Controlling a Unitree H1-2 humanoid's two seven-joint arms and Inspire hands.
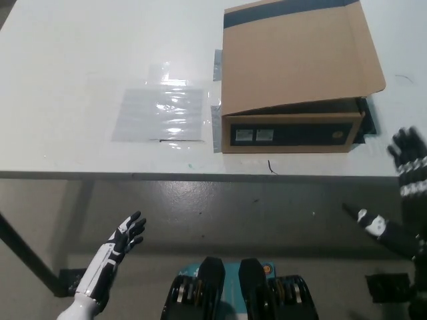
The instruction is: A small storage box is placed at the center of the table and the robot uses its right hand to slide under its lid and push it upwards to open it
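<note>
Black right hand (407, 157), fingers spread and empty, hangs off the white table's (80, 60) front edge, beside the lidded brown cardboard box (293, 73); white left hand (123, 240) open below.

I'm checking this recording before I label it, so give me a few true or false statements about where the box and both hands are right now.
1. The cardboard box sits on the white table with its lid down. True.
2. The right hand is already under the lid. False: it hangs off to the right of the box, apart from it, near the table's front edge.
3. The left hand rests on the table. False: it is below the table's edge at lower left, fingers apart, holding nothing.
4. A clear plastic sheet lies flat on the table to the left of the box. True.
5. The box's front face shows a dark panel with two small labels. True.
</note>
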